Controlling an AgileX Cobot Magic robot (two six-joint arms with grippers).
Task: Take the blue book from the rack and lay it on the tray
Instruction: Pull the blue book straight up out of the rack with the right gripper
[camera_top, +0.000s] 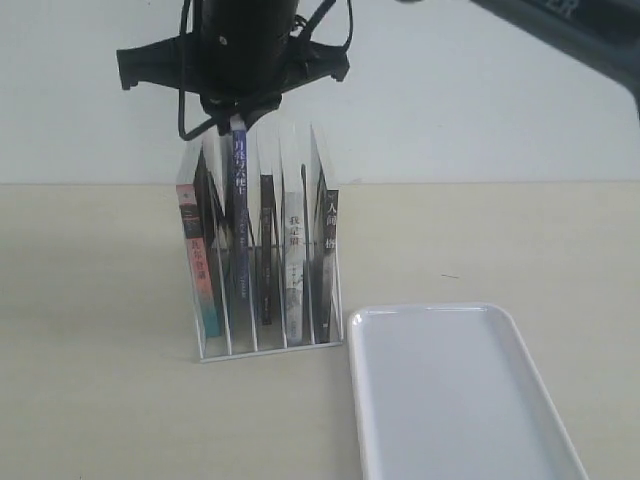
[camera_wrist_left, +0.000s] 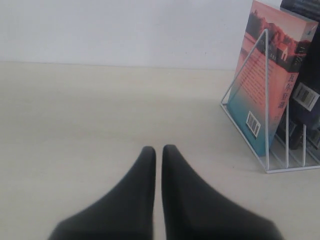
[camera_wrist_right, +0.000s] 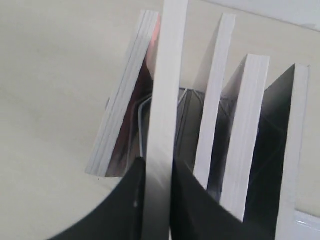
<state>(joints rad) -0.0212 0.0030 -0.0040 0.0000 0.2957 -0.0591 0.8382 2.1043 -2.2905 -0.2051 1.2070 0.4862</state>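
The blue book (camera_top: 239, 165) stands in the second slot from the left of the white wire rack (camera_top: 270, 343), its dark blue spine lifted higher than the neighbouring books. My right gripper (camera_top: 237, 118) hangs over the rack, shut on the book's top edge. In the right wrist view the fingers (camera_wrist_right: 134, 192) pinch the book's white page edge (camera_wrist_right: 167, 75) from both sides. The long white tray (camera_top: 357, 400) lies to the right of the rack, nearer the front. My left gripper (camera_wrist_left: 158, 148) is shut on nothing, low over the table beside the rack (camera_wrist_left: 266, 100).
A pink-and-teal book (camera_top: 198, 265) leans in the leftmost slot and shows its back cover (camera_wrist_left: 262, 85) in the left wrist view. Black-spined books (camera_top: 267, 250) and a pale-spined one (camera_top: 294, 270) fill the other slots. A white wall stands behind the table.
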